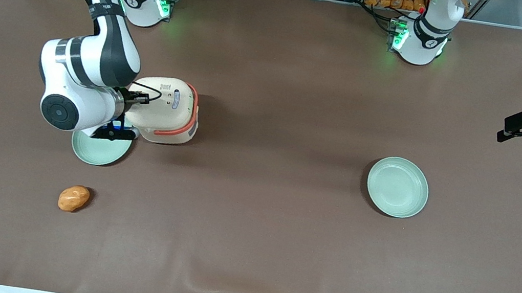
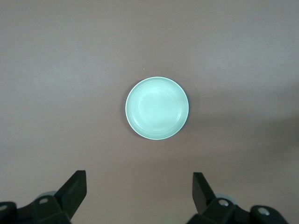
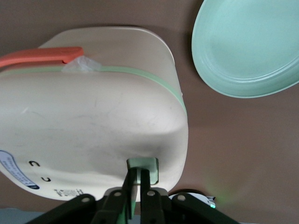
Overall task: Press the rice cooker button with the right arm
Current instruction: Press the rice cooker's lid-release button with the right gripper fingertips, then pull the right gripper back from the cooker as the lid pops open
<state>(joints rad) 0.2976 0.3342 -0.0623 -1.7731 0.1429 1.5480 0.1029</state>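
The rice cooker (image 1: 169,111) sits on the brown table (image 1: 259,229) toward the working arm's end, its cream lid closed and its orange-red band (image 1: 181,130) showing along the edge nearest the front camera. We see the right arm (image 1: 83,71) bent low beside the cooker, its round black-centred joint cap facing the front camera. The gripper (image 3: 136,186) is at the cooker's lid edge, and in the wrist view we find its two black fingers (image 3: 145,183) drawn together, almost touching, with their tips resting on the button (image 3: 143,168), the small pale green patch on the lid's cream rim. Nothing is held between the fingers. A dark oval label (image 3: 14,169) with printed marks lies on the lid, apart from the button. A thin pale green line (image 3: 140,77) runs around the cooker where lid meets body.

A green plate (image 1: 100,149) lies just beside the cooker, nearer to the front camera and partly under the arm's wrist. An orange-brown rounded object (image 1: 73,198) rests nearer still to the front camera, well apart from plate and cooker. A second green plate (image 1: 397,187) lies toward the parked arm's end of the table, on its own and well apart from everything else
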